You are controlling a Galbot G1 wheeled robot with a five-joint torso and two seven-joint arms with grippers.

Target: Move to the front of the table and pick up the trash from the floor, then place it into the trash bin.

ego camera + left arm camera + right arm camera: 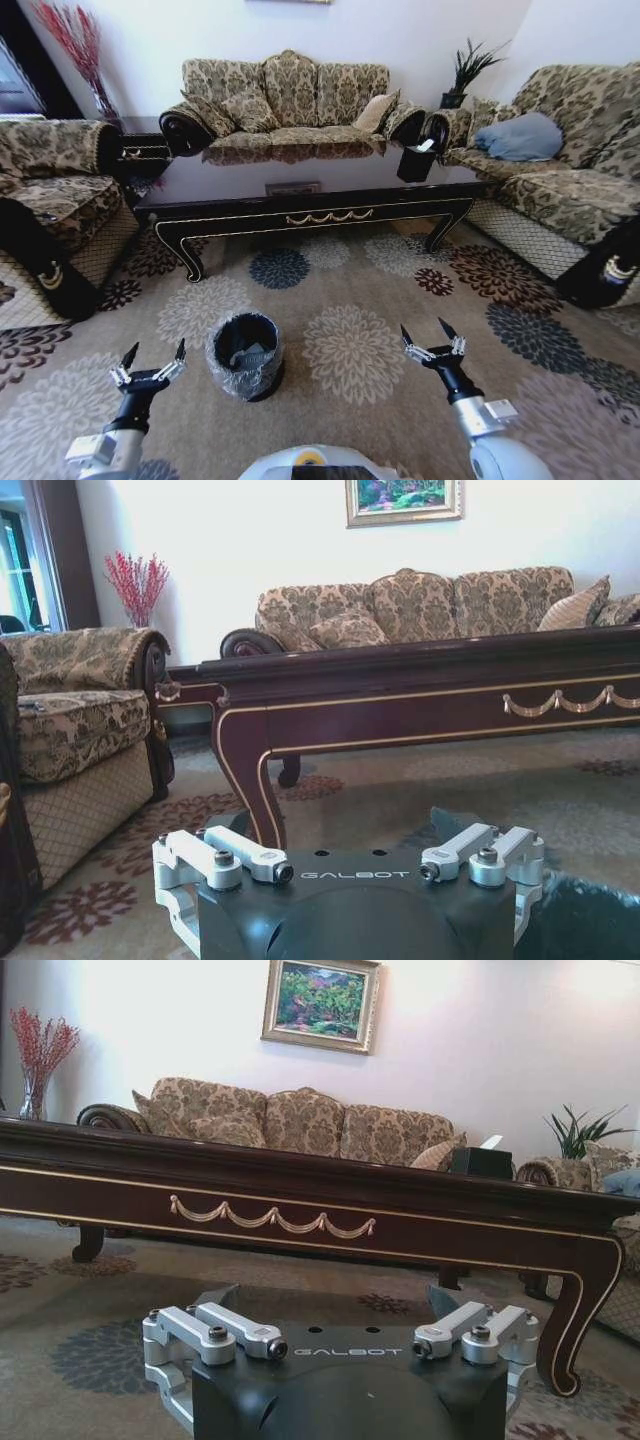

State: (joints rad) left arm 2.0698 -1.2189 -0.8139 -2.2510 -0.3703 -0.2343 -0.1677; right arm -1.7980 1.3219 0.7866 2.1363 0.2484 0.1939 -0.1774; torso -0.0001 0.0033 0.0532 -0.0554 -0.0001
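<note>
The left gripper [152, 356] is held with its fingers spread wide and nothing between them, just beside the trash bin [245, 355] on the bin's left. The right gripper [432, 338] is likewise spread wide and empty, well apart from the bin on its right. Both forearms are extended forward from the robot's body, low over the floor [350, 300], with the fingers pointed toward the table [300, 215], which stands beyond the bin.

Inside the bin a pale crumpled piece can be made out against the clear liner. No loose bottle, paper or scrap can be made out on the carpet between the bin and the table; small litter could be lost against the flower pattern, so this cannot be settled.

A risk is judged to lie in the left gripper's closeness to the bin: a sideways sweep could catch the liner or tip the bin. A second risk is a grasp aimed at a carpet motif mistaken for litter, caused by the busy pattern
</note>
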